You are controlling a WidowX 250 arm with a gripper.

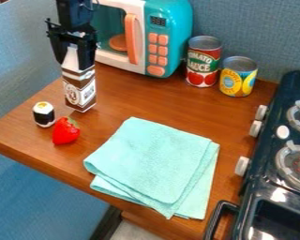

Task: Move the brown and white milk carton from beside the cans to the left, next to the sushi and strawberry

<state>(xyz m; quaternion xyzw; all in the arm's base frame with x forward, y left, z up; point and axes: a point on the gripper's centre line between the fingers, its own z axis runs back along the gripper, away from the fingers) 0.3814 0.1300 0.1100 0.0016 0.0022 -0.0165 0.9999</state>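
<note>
Towel [155, 164], pale turquoise and folded into layers that do not quite line up, lies flat on the brown wooden tabletop [118, 101], and from where I stand it makes a good mark for placing the rest. Beyond it and to its left, the black gripper [73, 64] hangs down over the work, holding a tall brown-and-white carton [79, 89] near its pale top, one finger to each side. The carton is nearly upright; whether its base touches the wood, I cannot tell. Nearer the towel, just off its upper left side, sits a red toy strawberry [65, 132] with a bit of green at its top. Farther out on that same side, close beside the strawberry, stands a small sushi roll [44, 115], white with a dark band and a touch of yellow on top. Well past the towel's far edge is a teal and white toy microwave [171, 28] with an orange handle [131, 40] and a set of orange buttons. Beyond the towel and toward the right, two cans stand near each other: a red and green can [203, 63] and, slightly closer to the towel, a yellow and blue can [238, 78]. Right of the towel is the dark toy stove [256, 213], its pale knobs facing the towel's side.
</note>
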